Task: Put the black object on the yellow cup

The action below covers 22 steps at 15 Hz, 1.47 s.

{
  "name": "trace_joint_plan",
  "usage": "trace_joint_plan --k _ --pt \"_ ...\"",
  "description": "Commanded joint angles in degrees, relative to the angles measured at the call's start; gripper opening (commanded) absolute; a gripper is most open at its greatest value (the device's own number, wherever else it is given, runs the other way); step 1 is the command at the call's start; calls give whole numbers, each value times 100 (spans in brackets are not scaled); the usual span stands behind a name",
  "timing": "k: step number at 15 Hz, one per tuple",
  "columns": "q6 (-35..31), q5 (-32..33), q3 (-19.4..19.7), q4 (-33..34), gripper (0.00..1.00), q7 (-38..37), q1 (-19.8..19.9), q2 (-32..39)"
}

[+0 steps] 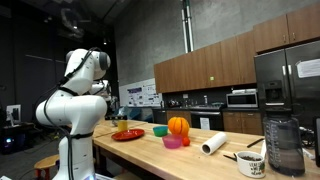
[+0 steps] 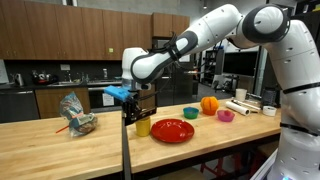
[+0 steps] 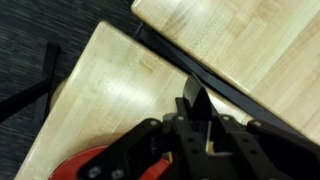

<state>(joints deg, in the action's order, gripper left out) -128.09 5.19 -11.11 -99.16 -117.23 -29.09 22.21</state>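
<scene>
Gripper [image 2: 135,101] clenched on the black bar [image 3: 194,102], its long axis apparently upright, yellow cup [image 2: 143,127] just below

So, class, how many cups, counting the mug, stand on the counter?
4: yellow cup beside the red plate, green cup and pink cup by the pumpkin, white mug farthest along. More may be hidden.

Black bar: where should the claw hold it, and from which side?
Across its thin flat faces near one end, coming from above. The black bar is long and flat, so the claw closes across its thickness. It seems gripped this way now, hanging upright beside the yellow cup.
</scene>
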Motion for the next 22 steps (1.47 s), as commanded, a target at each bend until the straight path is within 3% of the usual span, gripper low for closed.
trace_joint_plan --k 1,4,9,22 --pt "-290 337 150 -118 5 -1088 -159 -125" --pt "-184 478 108 58 5 -1436 -104 -6" --pt "4 385 45 377 5 -1018 51 261" --pt "504 426 219 1024 5 -863 5 726"
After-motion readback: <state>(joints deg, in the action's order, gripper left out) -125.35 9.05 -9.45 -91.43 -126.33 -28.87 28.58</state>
